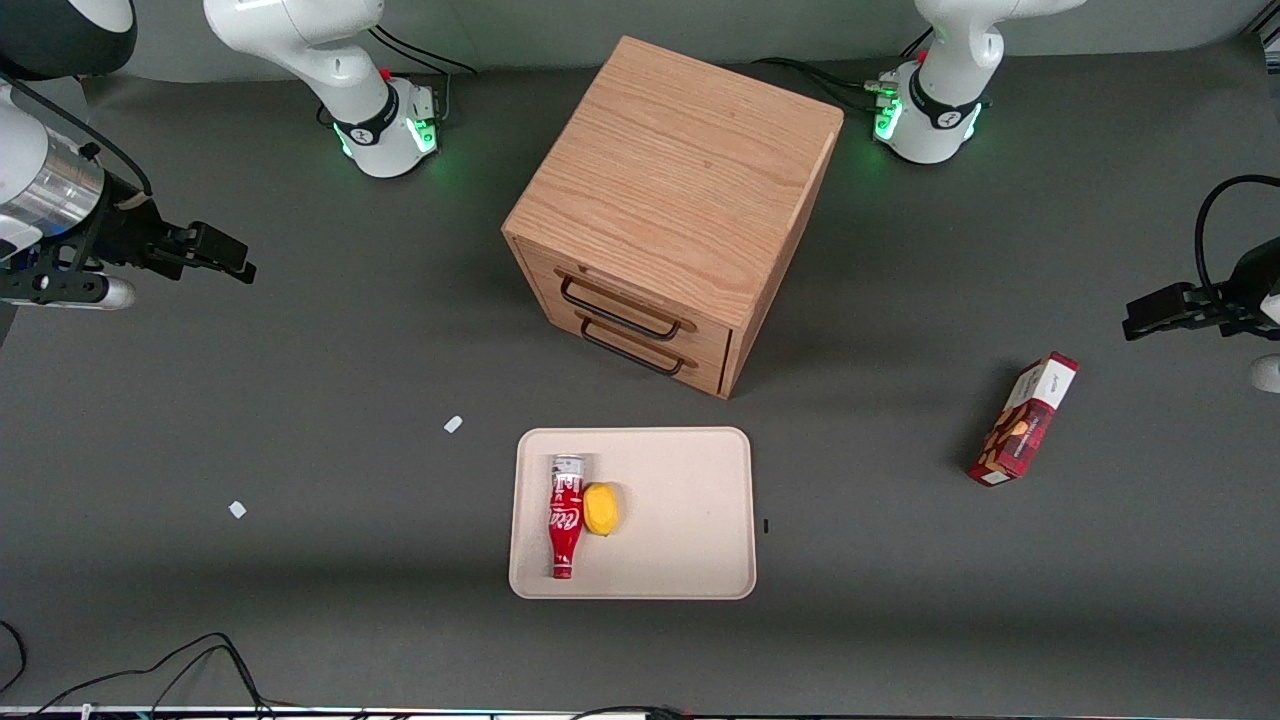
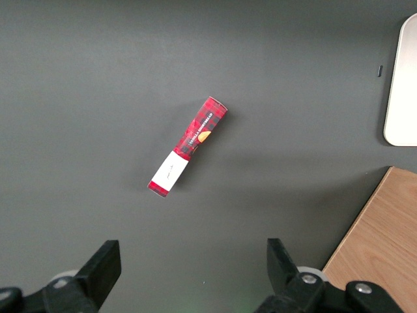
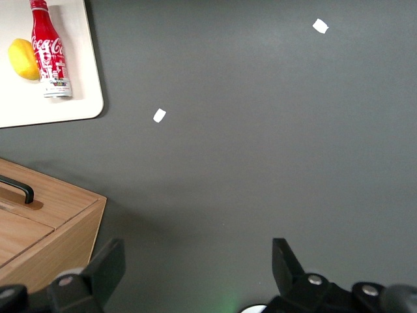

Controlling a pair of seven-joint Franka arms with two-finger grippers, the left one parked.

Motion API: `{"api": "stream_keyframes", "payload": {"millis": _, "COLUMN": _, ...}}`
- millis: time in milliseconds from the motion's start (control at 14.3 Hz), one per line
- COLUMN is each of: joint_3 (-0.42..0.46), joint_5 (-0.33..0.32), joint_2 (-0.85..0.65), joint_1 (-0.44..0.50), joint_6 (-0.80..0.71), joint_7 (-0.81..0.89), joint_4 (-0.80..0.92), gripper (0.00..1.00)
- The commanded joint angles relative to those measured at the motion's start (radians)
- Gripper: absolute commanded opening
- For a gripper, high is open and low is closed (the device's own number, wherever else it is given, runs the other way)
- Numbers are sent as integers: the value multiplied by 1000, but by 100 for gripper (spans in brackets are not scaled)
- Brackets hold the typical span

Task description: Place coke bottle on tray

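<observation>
Red coke bottle (image 1: pixel 565 516), beige tray (image 1: pixel 690 480), black gripper (image 1: pixel 225 257).

The bottle (image 1: pixel 565 516) is red with white script, a silver base and a red cap; it lies flat on the tray (image 1: pixel 680 560), cap toward the front camera. The tray is cream, rectangular with rounded corners and a low rim, and sits on the bench in front of the drawers. The end effector (image 3: pixel 195 267) hangs open above the bench, well apart from both, toward the working arm's end.

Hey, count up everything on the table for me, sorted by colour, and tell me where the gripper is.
Red: 2, coke bottle lying on the tray, snack box
Yellow: 1, lemon on the tray
Beige: 1, tray
Wood: 1, drawer cabinet
White: 2, paper scraps
Total: 7
Gripper: jaws open, at the working arm's end, holding nothing.
</observation>
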Motion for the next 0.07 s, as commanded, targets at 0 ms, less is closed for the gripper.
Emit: {"api": "stream_keyframes", "payload": {"millis": 0, "joint_3": 53, "joint_5": 26, "joint_2": 5, "joint_1": -58, "joint_6": -15, "joint_7": -22, "joint_4": 12, "gripper": 100}}
